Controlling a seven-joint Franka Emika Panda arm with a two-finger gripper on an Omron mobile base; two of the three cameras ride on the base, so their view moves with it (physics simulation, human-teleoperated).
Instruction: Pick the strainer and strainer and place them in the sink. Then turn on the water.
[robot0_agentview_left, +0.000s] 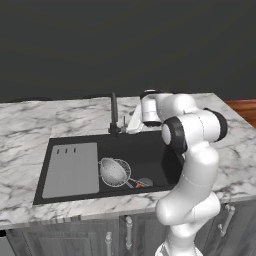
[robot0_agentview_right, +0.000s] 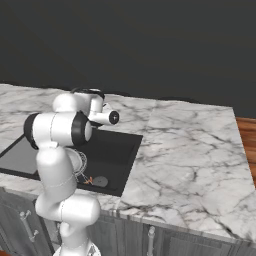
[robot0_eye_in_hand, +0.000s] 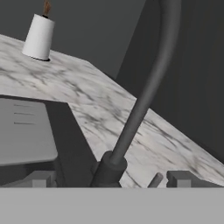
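A silvery mesh strainer (robot0_agentview_left: 115, 171) lies on the floor of the black sink (robot0_agentview_left: 150, 150), its thin handle pointing right toward the drain; part of the strainer (robot0_agentview_right: 80, 164) peeks out behind my arm in the right base view. The slim black tap (robot0_agentview_left: 114, 112) rises at the sink's back rim. My gripper (robot0_agentview_left: 129, 125) hangs just right of the tap's foot. In the hand view the gripper (robot0_eye_in_hand: 111, 180) is open, one fingertip (robot0_eye_in_hand: 39, 179) on each side of the tap's base (robot0_eye_in_hand: 109, 168), with nothing held. The water is out of view.
The grey ridged drainboard (robot0_agentview_left: 72, 170) covers the sink's left part. A small lever (robot0_eye_in_hand: 155, 179) sticks out beside the tap's foot. A white cylinder (robot0_eye_in_hand: 39, 37) stands far off on the marble counter (robot0_agentview_left: 25, 145). A dark wall runs behind.
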